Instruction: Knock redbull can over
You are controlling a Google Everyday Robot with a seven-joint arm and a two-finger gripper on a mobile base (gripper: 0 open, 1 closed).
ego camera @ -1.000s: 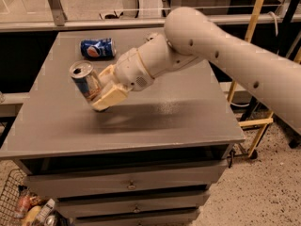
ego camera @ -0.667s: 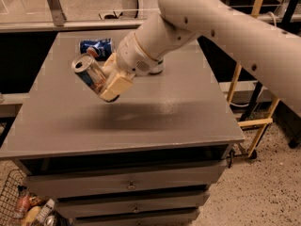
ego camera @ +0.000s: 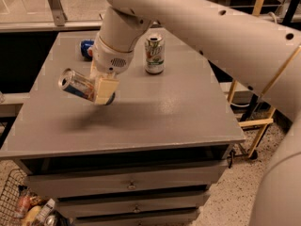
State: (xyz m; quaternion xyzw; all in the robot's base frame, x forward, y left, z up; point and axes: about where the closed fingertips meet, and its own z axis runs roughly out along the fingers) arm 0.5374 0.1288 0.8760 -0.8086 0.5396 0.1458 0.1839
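The redbull can (ego camera: 75,84) is slim, blue and silver, with a silver top. It is tilted almost flat, top pointing left, and held off the grey table (ego camera: 155,112) at the left middle. My gripper (ego camera: 102,89) is shut on the can's lower half, with one cream fingertip (ego camera: 106,89) in front of it. The big white arm comes in from the upper right.
A white-and-green can (ego camera: 154,53) stands upright at the table's back middle. A blue Pepsi can (ego camera: 86,48) lies at the back left, partly behind my wrist. Drawers sit under the tabletop. A wire basket (ego camera: 19,206) with items is on the floor at lower left.
The arm has shifted slightly sideways and turned, and the redbull can has tilted further toward flat in the gripper. The white-and-green can, hidden before, now shows.
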